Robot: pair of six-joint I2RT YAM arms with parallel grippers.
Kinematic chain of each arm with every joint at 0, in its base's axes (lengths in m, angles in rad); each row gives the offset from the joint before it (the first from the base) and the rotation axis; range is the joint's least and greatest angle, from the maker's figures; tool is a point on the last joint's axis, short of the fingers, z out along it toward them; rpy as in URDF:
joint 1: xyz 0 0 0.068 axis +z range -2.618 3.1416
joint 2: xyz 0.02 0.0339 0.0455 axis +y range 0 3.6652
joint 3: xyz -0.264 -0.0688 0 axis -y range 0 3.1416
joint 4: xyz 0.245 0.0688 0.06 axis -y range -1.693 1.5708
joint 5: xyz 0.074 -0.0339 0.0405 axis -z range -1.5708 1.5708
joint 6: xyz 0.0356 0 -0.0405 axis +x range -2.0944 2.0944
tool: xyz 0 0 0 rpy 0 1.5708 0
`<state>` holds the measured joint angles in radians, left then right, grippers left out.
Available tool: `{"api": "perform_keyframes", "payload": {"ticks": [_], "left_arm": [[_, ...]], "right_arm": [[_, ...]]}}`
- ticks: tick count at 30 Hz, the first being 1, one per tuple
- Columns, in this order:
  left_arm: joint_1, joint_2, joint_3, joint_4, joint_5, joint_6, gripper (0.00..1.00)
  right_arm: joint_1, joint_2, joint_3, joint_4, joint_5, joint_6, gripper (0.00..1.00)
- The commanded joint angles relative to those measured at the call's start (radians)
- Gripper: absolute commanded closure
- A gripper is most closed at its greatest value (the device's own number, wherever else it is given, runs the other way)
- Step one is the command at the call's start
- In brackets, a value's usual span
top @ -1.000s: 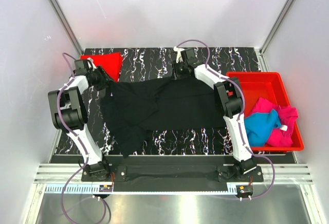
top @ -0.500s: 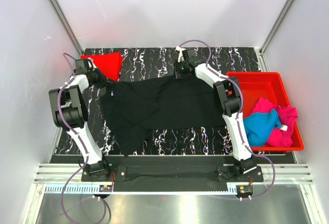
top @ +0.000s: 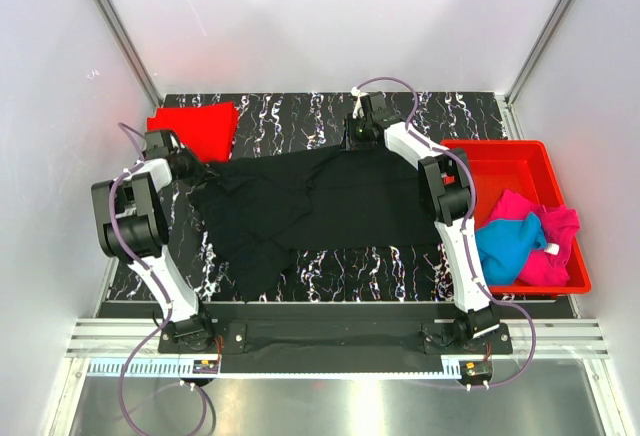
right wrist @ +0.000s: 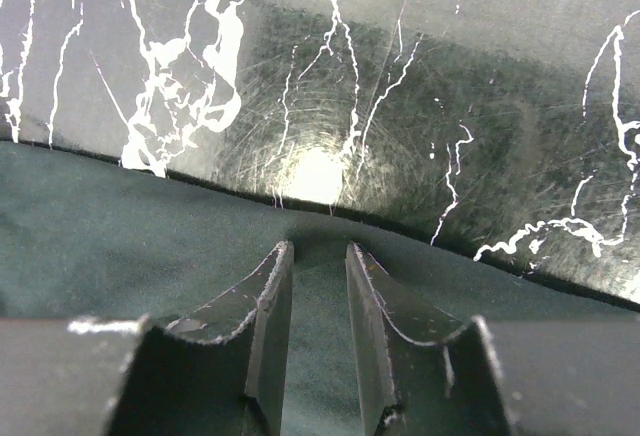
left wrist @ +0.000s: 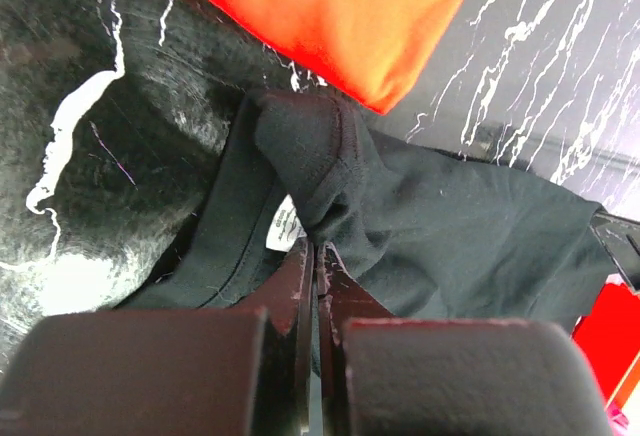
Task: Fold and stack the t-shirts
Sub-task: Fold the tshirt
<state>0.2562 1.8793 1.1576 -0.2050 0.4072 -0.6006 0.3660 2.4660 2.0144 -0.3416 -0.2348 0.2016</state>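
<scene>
The black t-shirt lies spread across the middle of the marbled table, its near left part rumpled. My left gripper is at the shirt's far left corner. In the left wrist view that gripper is shut on a bunched fold of the black t-shirt beside its white label. My right gripper rests on the shirt's far edge. In the right wrist view the right gripper stands open, fingertips on the black cloth. The folded red t-shirt lies at the far left.
A red plastic bin stands at the right edge of the table, holding the bright blue t-shirt and the magenta t-shirt. White walls and metal posts enclose the table. In the left wrist view the red t-shirt lies just beyond the held fold.
My left gripper has shut on the black t-shirt's corner and drawn it a little to the left. The right gripper has shifted slightly to the right along the far edge.
</scene>
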Motion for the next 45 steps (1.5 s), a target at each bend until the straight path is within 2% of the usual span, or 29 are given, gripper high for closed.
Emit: {"api": "perform_keyframes", "payload": {"ticks": [1,6,7,8,11,12,14,19,21,24,28,35,38,39,41,42,43,45], "left_arm": [[0.005,-0.028,0.014,0.044,-0.039,-0.018,1.00],[0.005,0.009,0.040,-0.069,-0.111,-0.056,0.98],[0.006,0.009,0.040,-0.080,-0.117,-0.067,0.93],[0.006,0.007,0.040,-0.098,-0.122,-0.083,0.79],[0.023,0.007,0.053,-0.123,-0.108,-0.108,0.69],[0.035,0.006,0.060,-0.126,-0.091,-0.111,0.57],[0.049,-0.009,0.070,-0.120,-0.087,-0.107,0.48],[0.063,-0.052,0.068,0.022,-0.033,0.004,0.40],[0.064,-0.037,0.070,0.116,0.060,0.051,0.40],[0.057,0.026,0.102,0.151,0.139,0.114,0.40],[0.044,0.070,0.160,0.098,0.111,0.185,0.41],[0.034,0.112,0.206,0.053,0.101,0.223,0.48],[0.020,0.135,0.234,0.035,0.105,0.237,0.58],[0.017,0.144,0.243,0.033,0.107,0.237,0.72],[0.014,0.149,0.251,0.033,0.104,0.225,0.86],[0.015,0.152,0.255,0.035,0.102,0.219,0.95],[0.015,0.150,0.257,0.045,0.105,0.210,1.00],[0.012,0.149,0.260,0.050,0.101,0.199,1.00]], "right_arm": [[-0.006,-0.010,-0.020,0.000,-0.011,0.015,0.65],[-0.006,-0.012,-0.023,0.006,-0.011,0.027,0.65],[-0.004,-0.012,-0.023,0.007,-0.012,0.028,0.65],[-0.004,-0.010,-0.023,0.007,-0.018,0.032,0.65],[-0.006,-0.010,-0.025,0.013,-0.034,0.041,0.65],[-0.006,-0.010,-0.025,0.015,-0.037,0.041,0.65],[-0.006,-0.015,-0.031,0.018,-0.040,0.042,0.65],[-0.004,-0.025,-0.045,0.035,-0.058,0.042,0.65],[-0.006,-0.027,-0.045,0.042,-0.064,0.047,0.65],[-0.006,-0.033,-0.042,0.038,-0.077,0.056,0.64],[-0.004,-0.081,-0.031,0.020,-0.061,0.053,0.64],[-0.041,-0.156,0.004,-0.178,0.075,0.083,0.58],[-0.056,-0.214,-0.060,-0.221,0.161,0.090,0.58],[-0.056,-0.228,-0.078,-0.244,0.188,0.085,0.58],[-0.061,-0.262,-0.120,-0.278,0.271,0.082,0.59],[-0.062,-0.272,-0.131,-0.289,0.291,0.084,0.59],[-0.073,-0.282,-0.160,-0.295,0.326,0.081,0.59],[-0.081,-0.306,-0.190,-0.298,0.363,0.068,0.62]]}}
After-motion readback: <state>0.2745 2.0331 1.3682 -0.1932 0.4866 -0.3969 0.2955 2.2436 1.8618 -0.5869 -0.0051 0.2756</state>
